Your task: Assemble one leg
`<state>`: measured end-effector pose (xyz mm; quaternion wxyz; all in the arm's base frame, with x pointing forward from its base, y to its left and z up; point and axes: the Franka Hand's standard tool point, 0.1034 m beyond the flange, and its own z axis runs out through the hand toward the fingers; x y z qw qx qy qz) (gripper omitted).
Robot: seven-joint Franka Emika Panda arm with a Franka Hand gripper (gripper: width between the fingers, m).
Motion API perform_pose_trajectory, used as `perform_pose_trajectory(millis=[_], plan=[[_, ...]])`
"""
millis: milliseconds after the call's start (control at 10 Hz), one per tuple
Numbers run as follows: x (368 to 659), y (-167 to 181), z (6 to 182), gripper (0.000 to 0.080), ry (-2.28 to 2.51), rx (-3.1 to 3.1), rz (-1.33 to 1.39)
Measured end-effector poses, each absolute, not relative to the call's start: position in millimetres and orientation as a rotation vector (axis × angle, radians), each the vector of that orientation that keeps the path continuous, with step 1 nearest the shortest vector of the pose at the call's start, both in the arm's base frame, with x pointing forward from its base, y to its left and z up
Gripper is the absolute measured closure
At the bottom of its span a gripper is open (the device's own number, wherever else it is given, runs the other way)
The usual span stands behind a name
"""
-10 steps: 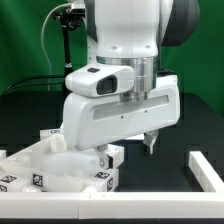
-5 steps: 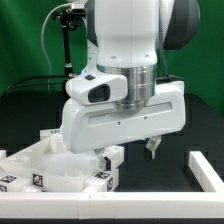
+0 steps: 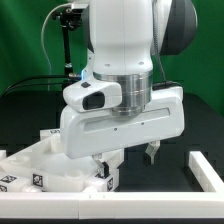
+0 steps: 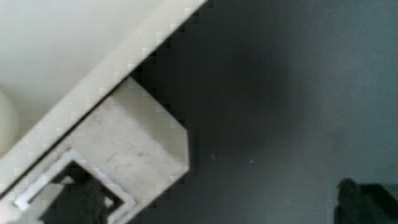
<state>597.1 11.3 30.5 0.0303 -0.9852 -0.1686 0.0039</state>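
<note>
In the exterior view the large white tabletop point(image 3: 40, 168) lies at the lower left. A white tagged leg point(image 3: 112, 176) lies against its right edge, and another leg point(image 3: 48, 136) shows behind it. My gripper point(image 3: 127, 158) hangs low over the table just right of the tabletop, open and empty. One finger is by the near leg and the other point(image 3: 152, 150) is over bare table. In the wrist view a pale block point(image 4: 143, 150), probably that leg, lies along a white edge point(image 4: 125, 60). The gripper point(image 4: 214, 205) holds nothing, and its dark fingertips point(image 4: 365, 200) stand far apart.
A white rail point(image 3: 100, 206) runs along the front of the black table, and a second piece of it point(image 3: 205, 168) lies at the exterior view's right. A black stand point(image 3: 66, 45) and a green backdrop are behind the arm.
The wrist has turned and the hand has come down slightly. Nothing has been grasped.
</note>
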Motion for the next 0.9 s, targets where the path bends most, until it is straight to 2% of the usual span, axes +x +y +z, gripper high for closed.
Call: perform_pose_trajectory(millis=[200, 800, 900], plan=[[603, 21, 30.1, 0.0151, -0.522, -3.042, -0.044], [599, 84, 31.2, 0.0151, -0.499, -3.04, -0.073], [603, 83, 34.6, 0.0151, -0.548, -3.045, -0.119]])
